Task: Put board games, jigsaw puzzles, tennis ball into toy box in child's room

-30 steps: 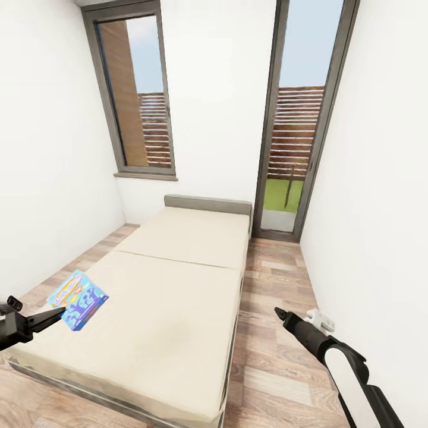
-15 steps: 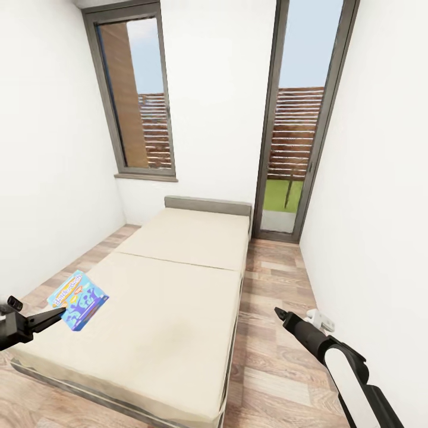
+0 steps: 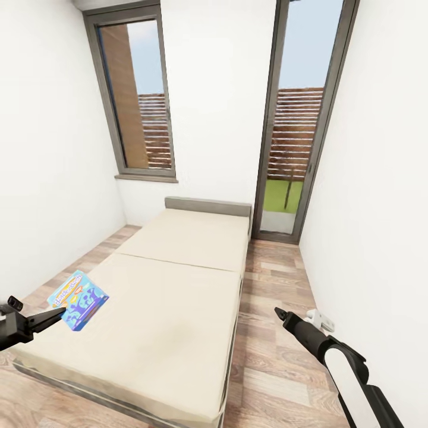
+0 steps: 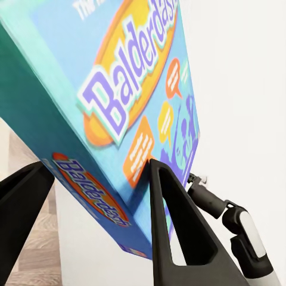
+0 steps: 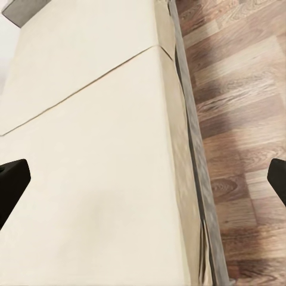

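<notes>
A blue "Balderdash" board game [image 3: 78, 299] hangs tilted above the near left corner of the bed [image 3: 178, 297], with my left gripper [image 3: 54, 316] shut on its lower edge. In the left wrist view the box [image 4: 119, 89] sits between the two black fingers [image 4: 179, 226], which press on it from both sides. My right gripper [image 3: 278, 311] hovers over the floor just past the bed's right edge, open and holding nothing. Its view looks down on the cream mattress [image 5: 89, 149], and the fingertips [image 5: 12, 185] stand far apart.
A strip of wood plank floor [image 3: 273, 279] runs between the bed and the white right wall. A small white part sticks out from my right gripper. A window [image 3: 134, 95] and a glass door [image 3: 300, 119] stand beyond the bed.
</notes>
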Tool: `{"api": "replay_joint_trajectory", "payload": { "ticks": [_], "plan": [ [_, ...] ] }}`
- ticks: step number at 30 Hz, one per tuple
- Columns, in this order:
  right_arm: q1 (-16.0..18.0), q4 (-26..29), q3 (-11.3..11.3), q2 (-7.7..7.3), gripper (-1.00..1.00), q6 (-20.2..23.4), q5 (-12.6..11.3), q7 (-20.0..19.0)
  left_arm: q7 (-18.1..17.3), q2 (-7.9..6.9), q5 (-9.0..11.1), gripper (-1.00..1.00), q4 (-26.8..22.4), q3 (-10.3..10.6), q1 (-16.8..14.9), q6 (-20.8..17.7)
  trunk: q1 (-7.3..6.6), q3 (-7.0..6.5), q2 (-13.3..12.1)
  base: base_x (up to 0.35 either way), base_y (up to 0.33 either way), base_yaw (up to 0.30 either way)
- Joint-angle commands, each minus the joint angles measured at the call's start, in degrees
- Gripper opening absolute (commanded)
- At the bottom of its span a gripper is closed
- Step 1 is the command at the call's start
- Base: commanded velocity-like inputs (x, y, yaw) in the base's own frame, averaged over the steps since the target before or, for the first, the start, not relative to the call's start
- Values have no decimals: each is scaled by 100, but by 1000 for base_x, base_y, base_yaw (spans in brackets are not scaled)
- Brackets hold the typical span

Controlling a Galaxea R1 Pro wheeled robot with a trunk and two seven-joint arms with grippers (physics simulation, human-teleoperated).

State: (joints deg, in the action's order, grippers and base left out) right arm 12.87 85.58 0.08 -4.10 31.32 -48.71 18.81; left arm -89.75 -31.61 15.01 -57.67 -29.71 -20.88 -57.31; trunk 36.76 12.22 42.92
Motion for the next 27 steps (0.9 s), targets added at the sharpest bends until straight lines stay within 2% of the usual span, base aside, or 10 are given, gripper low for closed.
{"api": "replay_joint_trajectory", "payload": {
  "ticks": [1,7,14,27],
  "plan": [
    [5,10,1,-1,100,15,-60,52,-25,-2,-7,-100,1,0,-2,-61,-21,-10,-35,0,0,13],
    [5,11,6,5,100,15,-60,56,-25,2,-7,-100,-2,0,-4,-61,-153,-117,-275,0,0,186],
    [5,11,194,4,100,6,-47,60,-25,4,-7,-100,-5,0,-4,-61,-307,-243,-556,0,0,285],
    [5,-5,212,6,100,2,-38,53,-25,3,-7,-100,-7,2,-2,-61,-592,-476,-1077,0,0,292]
  ]
}}
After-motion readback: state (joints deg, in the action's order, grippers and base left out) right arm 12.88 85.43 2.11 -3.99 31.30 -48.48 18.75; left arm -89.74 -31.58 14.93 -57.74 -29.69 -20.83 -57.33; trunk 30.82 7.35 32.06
